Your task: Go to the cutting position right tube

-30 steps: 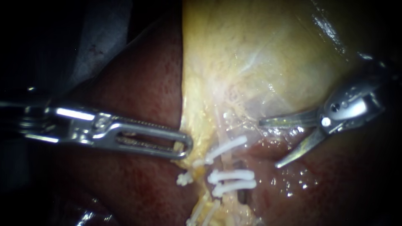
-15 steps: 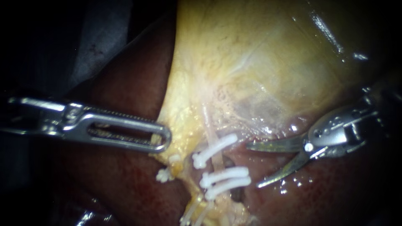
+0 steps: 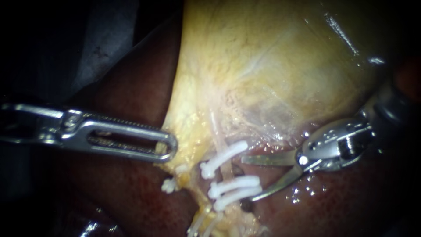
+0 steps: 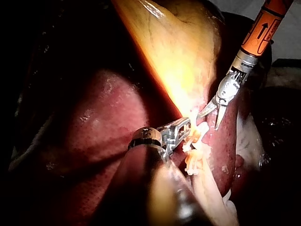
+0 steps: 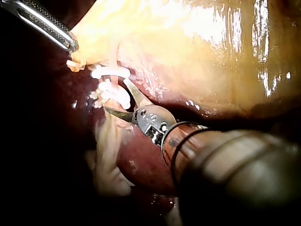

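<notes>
Our right instrument (image 3: 246, 179) has closed in: blades open, holding nothing, tips now just beside the right tube (image 3: 227, 169) between upper clip (image 3: 223, 156) and lower clips (image 3: 236, 188). Our left instrument (image 3: 169, 148) stays clamped on the gallbladder (image 3: 263, 66) edge; we judge it nearly in cutting position.

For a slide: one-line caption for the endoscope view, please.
Right instrument, blades open, beside the white clips; left instrument grips the gallbladder at its edge.

The dark red liver (image 3: 127, 105) is the bed here, with the pale yellow gallbladder (image 3: 263, 61) lying on it and a thin tube (image 3: 227, 169) bearing white clips (image 3: 234, 186) below its narrow end.
</notes>
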You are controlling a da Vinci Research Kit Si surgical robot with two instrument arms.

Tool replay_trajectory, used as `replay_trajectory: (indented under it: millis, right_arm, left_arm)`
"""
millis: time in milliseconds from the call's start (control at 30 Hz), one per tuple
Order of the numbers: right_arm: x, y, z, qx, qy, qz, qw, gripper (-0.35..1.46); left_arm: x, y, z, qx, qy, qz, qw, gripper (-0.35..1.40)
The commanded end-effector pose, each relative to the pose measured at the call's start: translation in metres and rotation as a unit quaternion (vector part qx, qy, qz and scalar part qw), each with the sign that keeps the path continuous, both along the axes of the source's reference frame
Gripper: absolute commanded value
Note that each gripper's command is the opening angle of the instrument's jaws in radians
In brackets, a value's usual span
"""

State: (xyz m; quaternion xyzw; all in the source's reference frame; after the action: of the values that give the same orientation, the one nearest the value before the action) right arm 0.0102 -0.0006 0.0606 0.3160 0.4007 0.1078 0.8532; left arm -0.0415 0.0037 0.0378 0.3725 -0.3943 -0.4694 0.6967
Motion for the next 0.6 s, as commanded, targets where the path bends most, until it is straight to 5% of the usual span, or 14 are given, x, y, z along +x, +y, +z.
replay_trajectory:
  millis: [33, 600]
  right_arm:
    - [0.0001, 0.0000, 0.0002, -0.001, 0.001, -0.001, 1.0000, 1.01]
    - [0.0029, 0.0001, 0.0013, 0.022, -0.006, 0.000, 0.9997, 0.91]
  left_arm:
    - [0.0000, -0.0001, -0.0001, 0.000, 0.000, 0.000, 1.0000, -0.35]
    - [-0.0002, -0.0002, -0.0003, 0.000, 0.001, -0.001, 1.0000, -0.35]
